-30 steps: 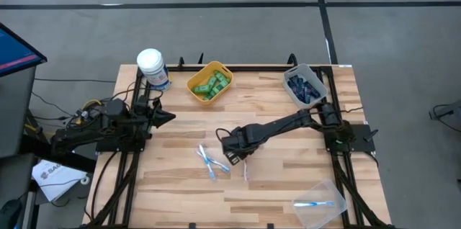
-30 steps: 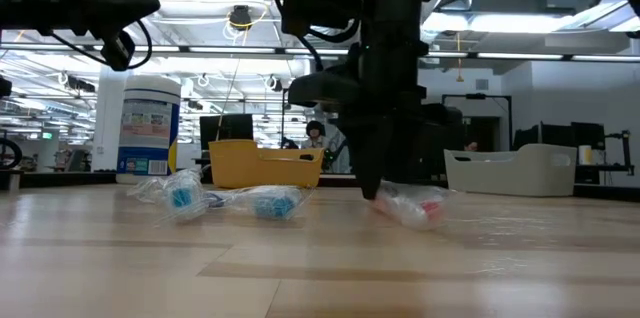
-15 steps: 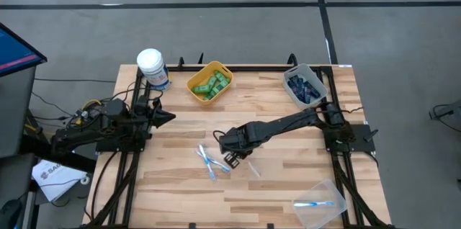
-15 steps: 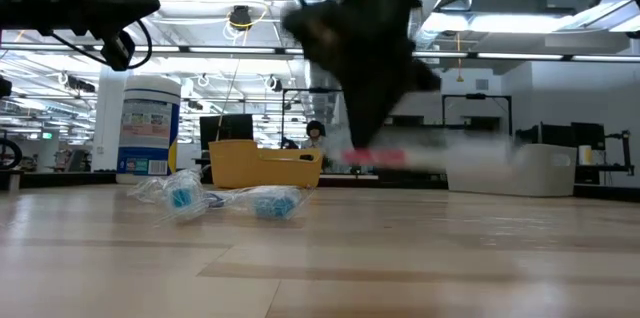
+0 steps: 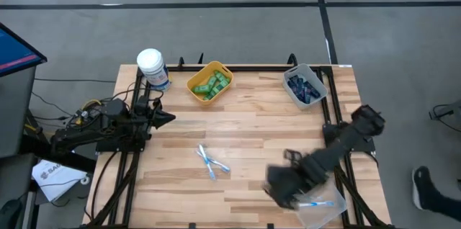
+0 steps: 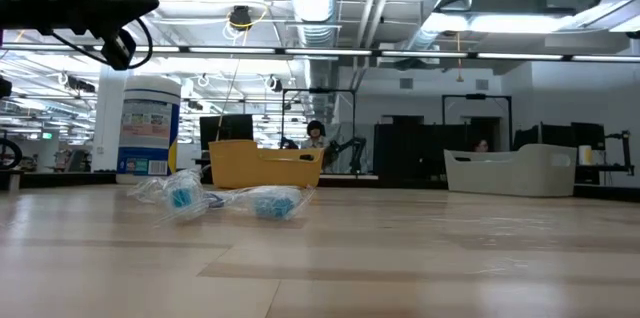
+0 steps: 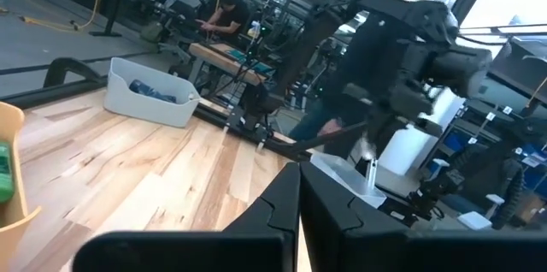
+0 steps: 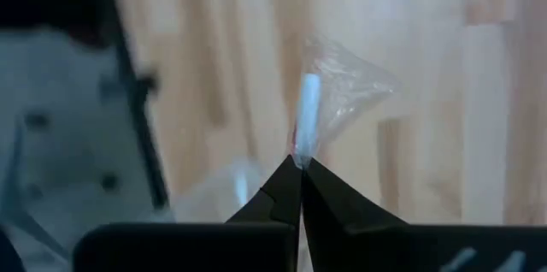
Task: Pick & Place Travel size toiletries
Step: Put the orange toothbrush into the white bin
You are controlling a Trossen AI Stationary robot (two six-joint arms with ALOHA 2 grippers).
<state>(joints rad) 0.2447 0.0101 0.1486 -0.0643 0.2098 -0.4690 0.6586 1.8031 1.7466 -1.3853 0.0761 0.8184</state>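
Note:
My right gripper (image 8: 299, 162) is shut on a white toothbrush with a pink accent in a clear wrapper (image 8: 308, 109). It is moving near the table's near right corner (image 5: 282, 186), beside the clear bin (image 5: 330, 213). That bin holds one blue-accented toothbrush (image 5: 315, 204). Two more wrapped blue-accented toothbrushes (image 5: 212, 161) lie flat at mid-table, also in the low view (image 6: 180, 198). Green bottles fill the yellow bin (image 5: 210, 82) and navy tubes the grey bin (image 5: 302, 88). My left gripper (image 5: 170, 118) waits shut at the left edge. My right gripper pinches the wrapped toothbrush by one end (image 8: 299, 148) between its two fingertips. The toothbrush runs on ahead of the fingers, in line with them. It is lifted clear of the table, and the loose wrapper (image 8: 355, 88) flares around its far end.
A large white-lidded canister (image 5: 152, 66) stands at the far left corner. The black arm frames run along both side edges. Bare wood lies between the two toothbrushes and the clear bin. People show in the room beyond the table.
My right gripper has lifted the pink-accented toothbrush off the middle of the table. It then swung fast toward the near right corner, still moving beside the clear bin and leaving the low view. The two blue-accented toothbrushes have stayed where they were.

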